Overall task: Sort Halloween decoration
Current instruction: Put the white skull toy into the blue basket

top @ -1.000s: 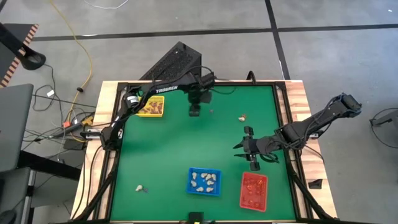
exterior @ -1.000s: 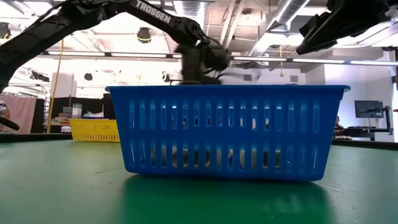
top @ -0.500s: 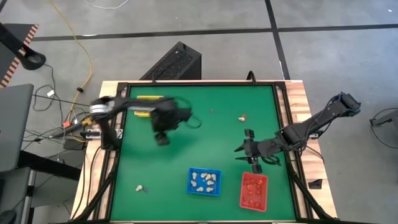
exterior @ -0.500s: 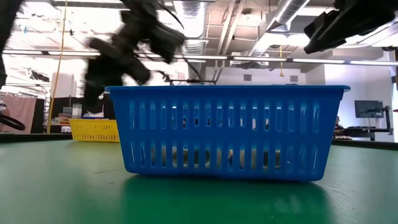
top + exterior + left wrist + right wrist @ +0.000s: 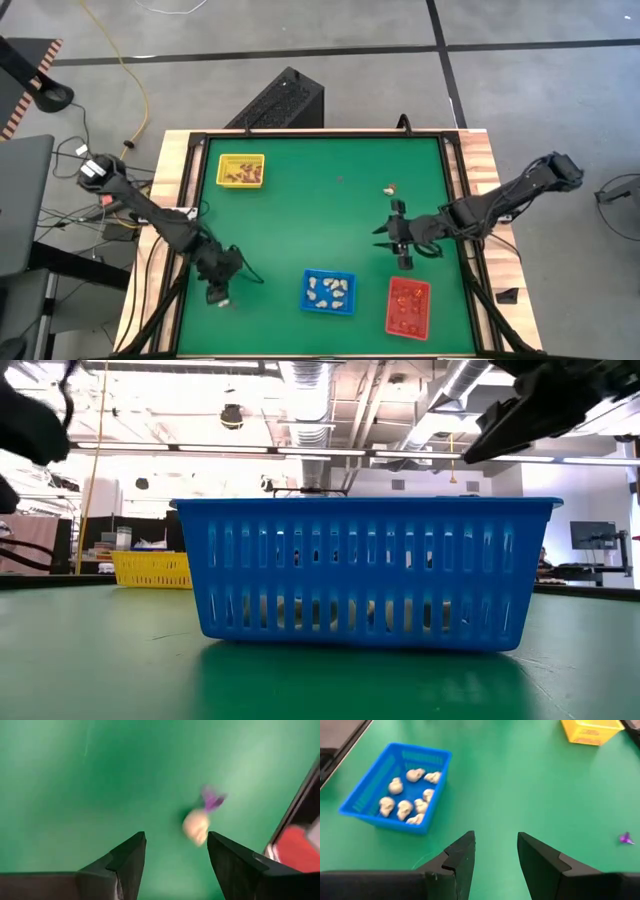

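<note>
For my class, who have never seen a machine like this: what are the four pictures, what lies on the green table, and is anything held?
Two dark robot arms work at a green table. One camera looks down from above, one sits at table height, one rides each wrist. On the table stand a yellow plastic tray, a blue plastic tray of cream skull trinkets and a red plastic tray. The left gripper, open, hovers over a loose cream and purple trinket. The right gripper is open. Neither holds anything.

Cream trinket (image 5: 196,826) loose on mat
</note>
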